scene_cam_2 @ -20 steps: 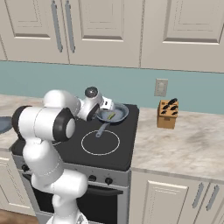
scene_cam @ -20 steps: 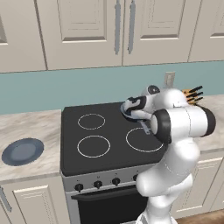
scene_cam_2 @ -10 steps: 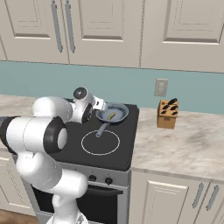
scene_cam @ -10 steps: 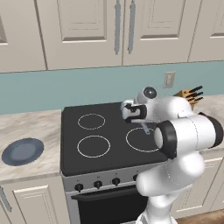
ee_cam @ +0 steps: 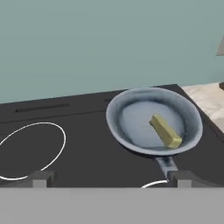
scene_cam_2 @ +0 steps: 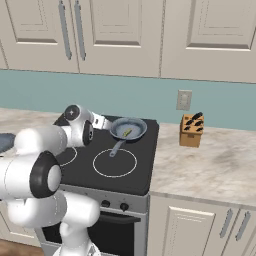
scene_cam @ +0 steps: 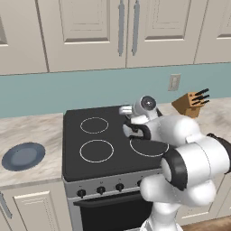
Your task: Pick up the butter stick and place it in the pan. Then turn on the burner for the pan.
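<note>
Pale yellow butter stick point(ee_cam: 166, 131) already lies in the pan point(ee_cam: 131, 131) at the stovetop's point(ee_cam: 87, 153) back right corner. Your gripper point(ee_cam: 109, 178) stands wide and empty; reach low for the knobs point(scene_cam: 100, 190) and you may pick the wrong burner.

We counted one pan point(ee_cam: 154, 120) on the stovetop point(scene_cam_2: 145, 165), and one butter stick point(ee_cam: 166, 131) lay inside it, no more than that. On the black glass we made out three white-outlined rings: one large ring point(scene_cam_2: 115, 163) and two smaller rings point(scene_cam: 95, 150). Along the stove's front we tallied four knobs point(scene_cam: 100, 190) in the left base view, the last of them half behind the arm. One dark-blue plate point(scene_cam: 23, 155) sat on the counter. One knife block point(scene_cam_2: 191, 130) stood by the wall, and one wall outlet point(scene_cam_2: 184, 99) was above it. Two long cabinet handles point(scene_cam: 128, 27) hung side by side overhead.
</note>
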You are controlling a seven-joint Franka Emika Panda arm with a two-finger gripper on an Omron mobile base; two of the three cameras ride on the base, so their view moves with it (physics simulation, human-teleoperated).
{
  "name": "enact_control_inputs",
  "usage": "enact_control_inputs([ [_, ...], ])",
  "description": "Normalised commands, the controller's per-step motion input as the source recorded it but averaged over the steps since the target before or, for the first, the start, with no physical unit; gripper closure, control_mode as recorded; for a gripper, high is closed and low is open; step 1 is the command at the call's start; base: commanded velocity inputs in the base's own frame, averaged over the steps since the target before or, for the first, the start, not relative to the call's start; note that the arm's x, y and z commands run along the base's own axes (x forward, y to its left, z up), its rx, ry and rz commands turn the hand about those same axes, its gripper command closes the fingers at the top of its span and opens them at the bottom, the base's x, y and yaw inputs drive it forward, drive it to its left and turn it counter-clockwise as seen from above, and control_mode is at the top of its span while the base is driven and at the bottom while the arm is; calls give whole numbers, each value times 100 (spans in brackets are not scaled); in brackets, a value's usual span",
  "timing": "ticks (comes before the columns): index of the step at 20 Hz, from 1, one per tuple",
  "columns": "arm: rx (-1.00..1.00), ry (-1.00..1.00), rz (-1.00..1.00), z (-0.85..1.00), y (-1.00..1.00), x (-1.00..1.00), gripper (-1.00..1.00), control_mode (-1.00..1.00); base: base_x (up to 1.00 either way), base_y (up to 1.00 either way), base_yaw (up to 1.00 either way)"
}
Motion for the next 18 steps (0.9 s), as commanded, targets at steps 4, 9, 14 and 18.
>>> enact_control_inputs([
  [4,0,-9,-2,17,22,-56,-100,-100,0,0,0],
  [9,0,-12,-2,4,20,-60,-100,-100,0,0,0],
  [14,0,-14,0,0,20,-49,-100,-100,0,0,0],
  [18,0,-15,0,0,26,-33,-100,-100,0,0,0],
])
